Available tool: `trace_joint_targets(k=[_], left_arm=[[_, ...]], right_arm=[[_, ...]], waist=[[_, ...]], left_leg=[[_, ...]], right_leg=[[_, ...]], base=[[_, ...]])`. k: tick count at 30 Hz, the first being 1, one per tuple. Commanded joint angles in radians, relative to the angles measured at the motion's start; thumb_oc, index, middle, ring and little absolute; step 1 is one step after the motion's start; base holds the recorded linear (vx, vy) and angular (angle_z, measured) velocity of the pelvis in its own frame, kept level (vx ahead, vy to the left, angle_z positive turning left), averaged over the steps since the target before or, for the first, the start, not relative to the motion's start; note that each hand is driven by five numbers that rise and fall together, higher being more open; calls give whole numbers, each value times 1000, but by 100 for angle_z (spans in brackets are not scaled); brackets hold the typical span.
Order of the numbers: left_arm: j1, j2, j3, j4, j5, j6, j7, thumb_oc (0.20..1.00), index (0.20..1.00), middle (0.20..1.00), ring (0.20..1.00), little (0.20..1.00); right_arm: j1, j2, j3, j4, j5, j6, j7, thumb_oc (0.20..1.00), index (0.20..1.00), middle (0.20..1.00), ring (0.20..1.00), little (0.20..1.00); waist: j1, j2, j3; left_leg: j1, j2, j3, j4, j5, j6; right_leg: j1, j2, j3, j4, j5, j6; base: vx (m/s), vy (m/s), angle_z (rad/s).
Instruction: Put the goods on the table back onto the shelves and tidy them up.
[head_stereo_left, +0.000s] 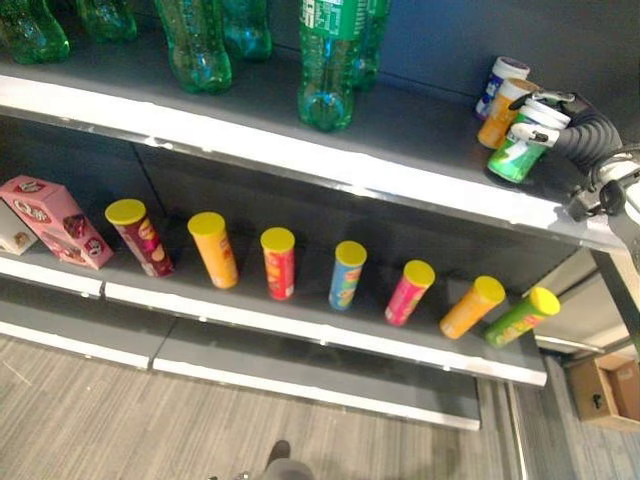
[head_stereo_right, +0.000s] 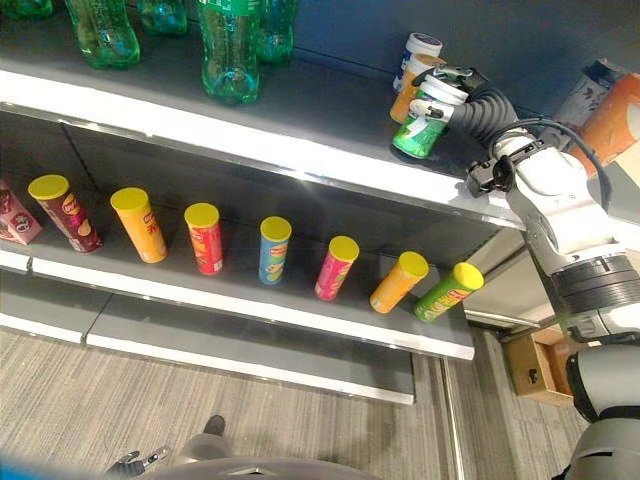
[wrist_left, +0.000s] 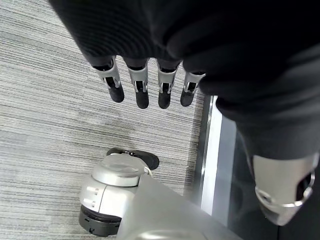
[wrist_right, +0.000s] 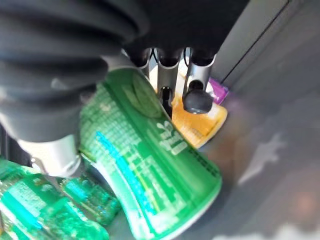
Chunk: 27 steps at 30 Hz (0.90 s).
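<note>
A: Well, from the left eye view, what do we have on the upper shelf (head_stereo_left: 300, 150)?

B: We see our right hand (head_stereo_left: 540, 118) at the shelf's right end, fingers wrapped round a green cup (head_stereo_left: 518, 152) that stands upright with its base on the shelf. Just behind it stand an orange cup (head_stereo_left: 497, 118) and a white and purple cup (head_stereo_left: 499, 80), the three close together in a row running back. Green bottles (head_stereo_left: 325, 60) stand further left on the same shelf.

A: And the lower shelf (head_stereo_left: 300, 320)?

B: A row of yellow-lidded tubes (head_stereo_left: 278, 262), seven by our count, spaced apart, running from dark red on the left to green on the right. A pink box (head_stereo_left: 55, 218) sits left of them.

A: Does the right eye view change anything?

B: It shows the same arrangement. Our right hand (head_stereo_right: 445, 90) grips the green cup (head_stereo_right: 422, 132) near its top, the orange cup (head_stereo_right: 408, 95) touching or just behind it; we cannot tell which.

A: The left wrist view?

B: Our left hand (wrist_left: 150, 85) hangs over the grey striped floor (wrist_left: 45, 100), fingers (wrist_left: 142, 90) straight and relaxed, holding nothing.

A: And the right wrist view?

B: Our right hand's fingers (wrist_right: 196, 92) curl over the green cup (wrist_right: 150, 170), with the thumb (wrist_right: 52, 152) on its other side. Past the fingertips we see the orange cup (wrist_right: 200, 125) with a bit of purple (wrist_right: 219, 92) behind it, and green bottles (wrist_right: 40, 210) off to one side.
</note>
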Motion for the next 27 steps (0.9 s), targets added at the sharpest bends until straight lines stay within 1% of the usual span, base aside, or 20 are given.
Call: trace_joint_targets(k=[1,6,16,24,25,26,27], left_arm=[[-4,16,-12,9,-6,-10,8,1000,1000,1000,1000,1000],[5,15,-16,-20,-6,-15,3,1000,1000,1000,1000,1000],[16,12,-22,-52,-10,-16,-5,1000,1000,1000,1000,1000],[29,10,-24,-76,-9,-17,-10,1000,1000,1000,1000,1000],[30,10,-25,-80,-9,-18,-11,1000,1000,1000,1000,1000],[32,9,-29,-89,-12,-17,-13,1000,1000,1000,1000,1000],[33,8,-30,-94,-13,-18,-14,1000,1000,1000,1000,1000]], right_arm=[[-64,-44,34,4,-31,-60,-42,200,200,200,200,200],[-68,-59,23,8,-46,-66,-51,200,200,200,200,200],[-63,-41,31,2,-59,-62,-47,200,200,200,200,200],[-64,-42,32,-1,-69,-61,-49,200,200,200,200,200],[-65,-43,32,0,-71,-61,-49,420,420,420,420,420],[-66,-41,29,3,-71,-61,-54,947,947,947,947,947],[-67,-40,27,7,-70,-62,-57,1000,1000,1000,1000,1000]], waist=[[-9,-22,-32],[-8,-25,-29],[-1,-20,-25],[3,-15,-25],[3,-15,-24],[2,-14,-24],[2,-14,-23]], left_leg=[[22,9,88,11,-106,7],[22,9,87,12,-108,9],[21,9,87,13,-108,11],[20,7,84,14,-108,12],[20,7,84,14,-108,12],[20,6,84,14,-108,13],[20,6,85,14,-109,13]], right_leg=[[-91,-22,31,99,-42,-36],[-89,-21,33,100,-42,-35],[-90,-21,32,100,-41,-35],[-87,-24,30,100,-40,-35],[-87,-24,29,100,-40,-35],[-88,-24,30,100,-40,-34],[-88,-24,30,101,-40,-35]], base=[[0,0,0],[0,0,0],[0,0,0],[0,0,0],[0,0,0],[0,0,0],[0,0,0]])
